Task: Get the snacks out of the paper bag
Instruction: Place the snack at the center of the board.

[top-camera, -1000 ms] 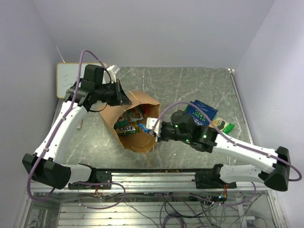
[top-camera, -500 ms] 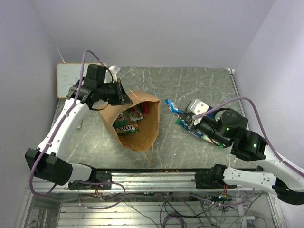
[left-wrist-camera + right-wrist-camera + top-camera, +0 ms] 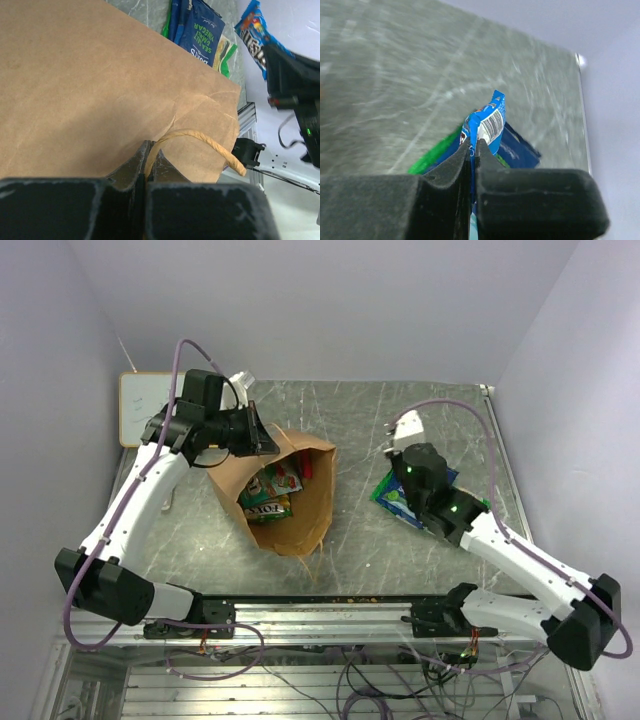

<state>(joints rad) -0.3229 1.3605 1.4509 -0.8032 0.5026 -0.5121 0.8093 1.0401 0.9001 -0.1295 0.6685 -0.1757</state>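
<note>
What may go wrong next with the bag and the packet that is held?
1. The right gripper pinches the blue packet by one thin edge, so it may slip out before it is placed by the packets on the table.
2. The left gripper holds the paper bag only by its twisted handle; a pull might tear the handle or tip the bag.

You'll see a grey marbled table [image 3: 360, 420] running back to pale lavender walls [image 3: 350, 310] on three sides. At its far left corner a small whiteboard [image 3: 135, 412] lies flat beside the left wall, with faint marks on it and its right edge partly hidden. Along the table's near edge you can make out a few brownish crumbs [image 3: 368, 593], and below that edge a tangle of wires [image 3: 380, 672].
</note>
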